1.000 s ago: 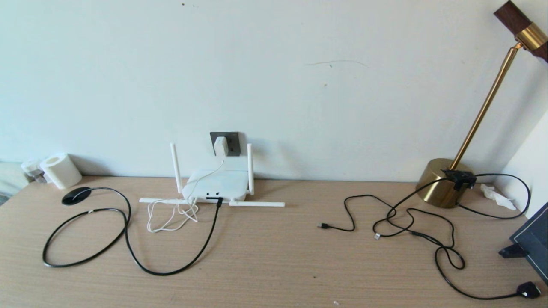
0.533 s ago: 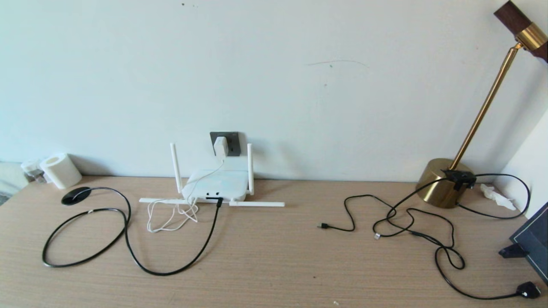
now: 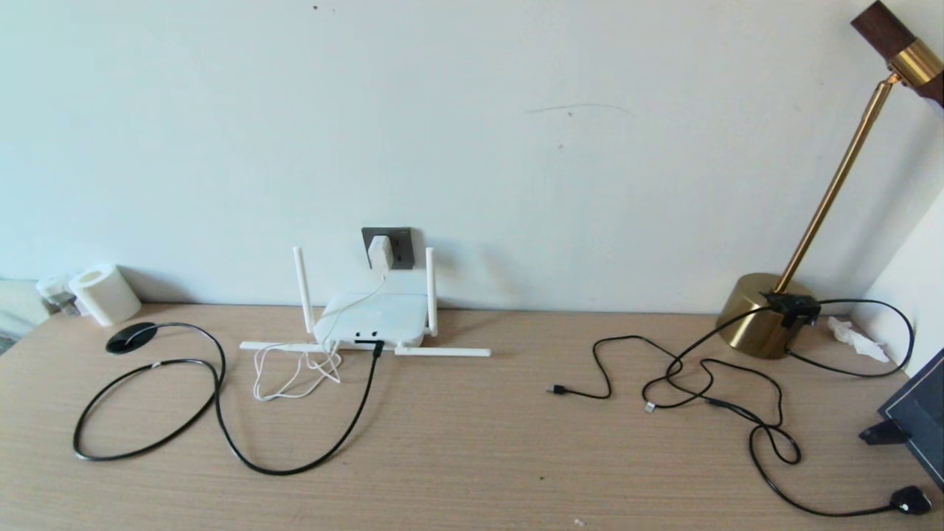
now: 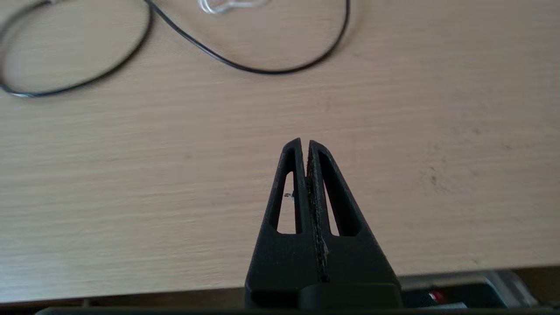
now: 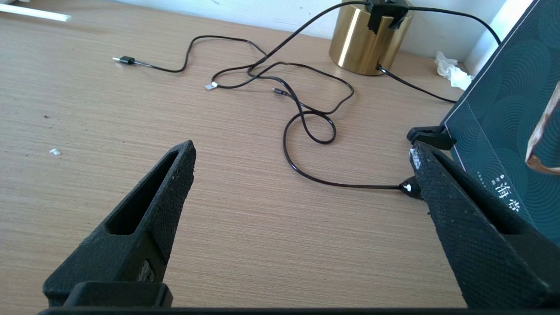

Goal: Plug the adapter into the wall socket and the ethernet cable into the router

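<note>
The white adapter (image 3: 380, 252) sits in the dark grey wall socket (image 3: 400, 245), and its thin white cord (image 3: 293, 372) runs down past the router. The white router (image 3: 377, 321) stands against the wall, two antennas upright and two lying flat. The thick black ethernet cable (image 3: 221, 431) loops across the desk, its connector (image 3: 377, 346) at the router's front edge. Neither arm appears in the head view. My left gripper (image 4: 304, 143) is shut and empty above the desk's near edge. My right gripper (image 5: 302, 151) is open and empty over bare desk at the right.
A brass lamp base (image 3: 759, 315) stands at the back right, with thin black cables (image 3: 708, 391) tangled before it. A dark blue box (image 3: 922, 417) leans at the right edge. A white roll (image 3: 105, 293) and a black disc (image 3: 131, 337) sit at the far left.
</note>
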Motion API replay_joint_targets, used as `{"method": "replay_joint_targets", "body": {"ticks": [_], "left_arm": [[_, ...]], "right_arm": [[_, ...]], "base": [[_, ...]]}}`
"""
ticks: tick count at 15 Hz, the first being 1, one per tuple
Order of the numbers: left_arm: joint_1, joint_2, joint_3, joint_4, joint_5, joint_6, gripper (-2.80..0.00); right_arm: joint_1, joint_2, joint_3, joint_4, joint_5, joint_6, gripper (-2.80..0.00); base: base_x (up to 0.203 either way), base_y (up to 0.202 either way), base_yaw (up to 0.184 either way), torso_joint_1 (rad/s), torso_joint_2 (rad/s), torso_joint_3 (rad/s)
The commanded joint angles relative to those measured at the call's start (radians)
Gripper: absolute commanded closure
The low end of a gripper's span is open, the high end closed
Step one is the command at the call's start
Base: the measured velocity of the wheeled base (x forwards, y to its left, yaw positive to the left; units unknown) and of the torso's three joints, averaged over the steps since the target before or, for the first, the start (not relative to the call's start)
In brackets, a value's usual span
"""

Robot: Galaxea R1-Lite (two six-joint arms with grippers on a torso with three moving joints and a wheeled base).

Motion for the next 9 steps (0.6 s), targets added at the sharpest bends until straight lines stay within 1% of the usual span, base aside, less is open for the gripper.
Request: {"method": "replay_joint_targets", "body": {"ticks": [1,4,5,6,7,9], "left_arm": [[0.021,-0.06,-0.001,0.003,-0.003,0.008,0.0],[-0.012,-0.242,0.0,0.001,-0.022,0.043,0.0],[-0.014,-0.286,0.002,-0.005,-0.022,0.049,0.0],[-0.015,-0.301,0.005,-0.013,-0.02,0.041,0.0],[-0.016,-0.295,0.007,-0.017,-0.017,-0.002,0.0],[-0.016,-0.294,0.007,-0.019,0.01,-0.06,0.0]], "right_arm": [[0.0,0.0,0.001,-0.001,0.001,-0.002,-2.8],[0.0,0.001,0.002,-0.003,0.001,0.002,-2.8],[0.0,0.001,0.004,-0.006,0.001,0.002,-2.8],[0.0,0.0,0.005,-0.008,0.001,0.005,-2.8],[0.0,0.0,0.005,-0.008,0.001,0.011,-2.8],[0.0,0.001,0.005,-0.009,0.002,0.007,-2.8]], "base": [[0.0,0.0,0.0,0.0,0.0,0.0],[0.0,0.0,0.0,0.0,0.0,0.0],[0.0,0.0,0.0,0.0,0.0,0.0],[0.0,0.0,0.0,0.0,0.0,0.0],[0.0,0.0,0.0,0.0,0.0,0.0],[0.0,0.0,0.0,0.0,0.0,0.0]]}}
